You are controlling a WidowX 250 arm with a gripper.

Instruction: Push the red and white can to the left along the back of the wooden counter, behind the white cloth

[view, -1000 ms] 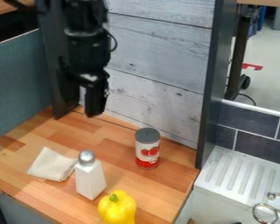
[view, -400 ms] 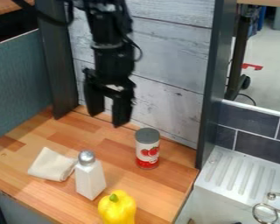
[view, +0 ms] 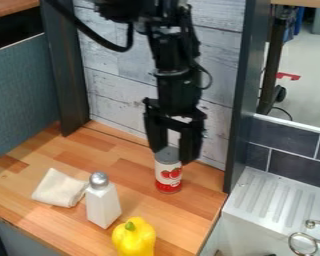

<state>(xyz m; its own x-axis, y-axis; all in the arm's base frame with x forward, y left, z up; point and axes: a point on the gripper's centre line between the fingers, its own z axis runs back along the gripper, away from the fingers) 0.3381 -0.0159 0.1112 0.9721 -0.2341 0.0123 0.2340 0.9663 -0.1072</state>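
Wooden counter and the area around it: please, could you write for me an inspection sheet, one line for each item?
Surface: wooden counter of light and darker blocks.
Spills: nothing seen.
Thing nearest the gripper: red and white can, upright, grey top.
Other things: folded cloth, white shaker with a metal top, yellow pepper.
Gripper: black gripper, open, pointing down, its fingers around the can's top; contact cannot be told.
Cables: black cable hanging in a loop beside the arm.
Surroundings: pale plank panel behind, white ribbed drainboard at right.

Wooden counter (view: 130, 179) holds cloth (view: 58, 188), shaker (view: 102, 204), red-and-white can (view: 169, 175), yellow pepper (view: 134, 238).
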